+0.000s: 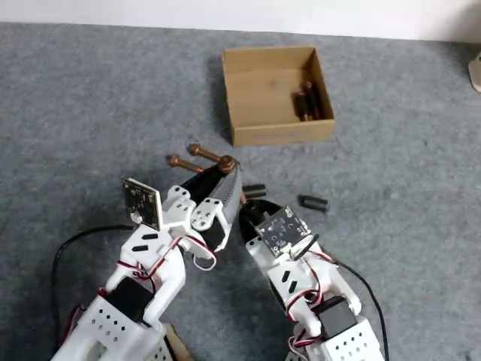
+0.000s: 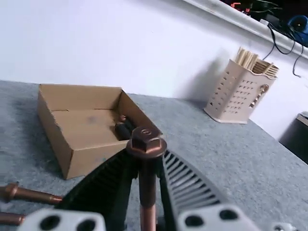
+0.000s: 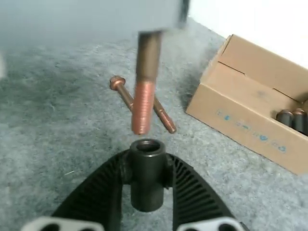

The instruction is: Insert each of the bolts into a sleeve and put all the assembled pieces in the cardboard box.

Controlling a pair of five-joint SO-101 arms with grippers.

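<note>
Sleeve (image 3: 146, 185) clamped in right claw (image 3: 146, 166); left claw (image 2: 147, 161) grips bolt (image 3: 144, 103) just above.
Any tilt could jam the thread at the opening.

Grey tabletop (image 1: 75, 113): cardboard box (image 1: 255, 135) holding assembled pieces (image 1: 310, 101), two loose bolts (image 1: 207, 154) just beside it, black sleeves (image 1: 313, 202) near the arms.

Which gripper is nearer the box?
Left. The left gripper, holding a bolt, sits just short of the box front wall. The right gripper, holding a sleeve, is farther back.
</note>
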